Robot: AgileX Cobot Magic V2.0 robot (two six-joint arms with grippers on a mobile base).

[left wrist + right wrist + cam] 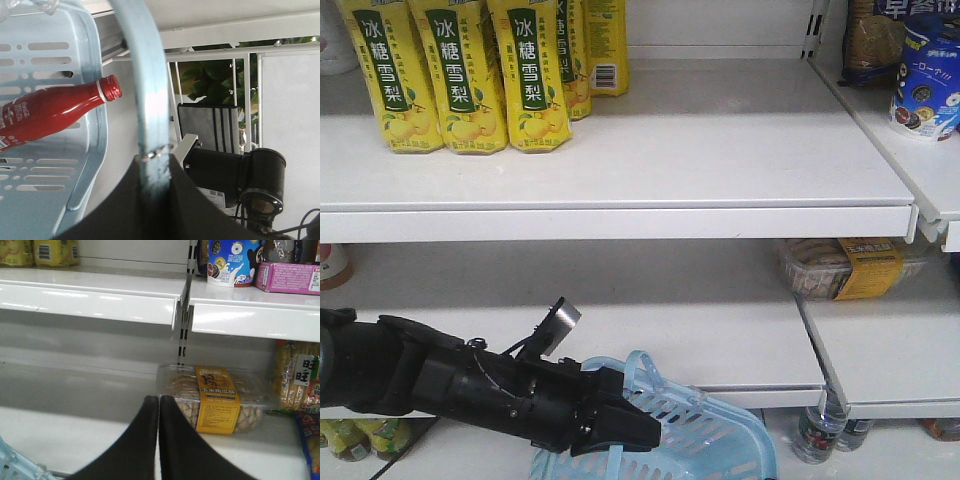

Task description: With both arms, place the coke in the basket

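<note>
While the front-facing view is showing white store shelves, the left arm (440,385) is reaching in from the left, its dark gripper (620,430) sitting at the rim of the light blue basket (720,440); yellow drink cartons (470,75) are standing on the upper shelf. No coke is showing here. Looking from the left wrist, the left gripper (155,165) is clamping tight on the basket's thin blue handle (145,90), and the coke (55,112), a red bottle-shaped container with white script and a red cap, is lying on its side inside the basket. Looking from the right wrist, the right gripper (159,402) is pressing its fingertips together, holding nothing, in front of a clear snack box (215,395).
</note>
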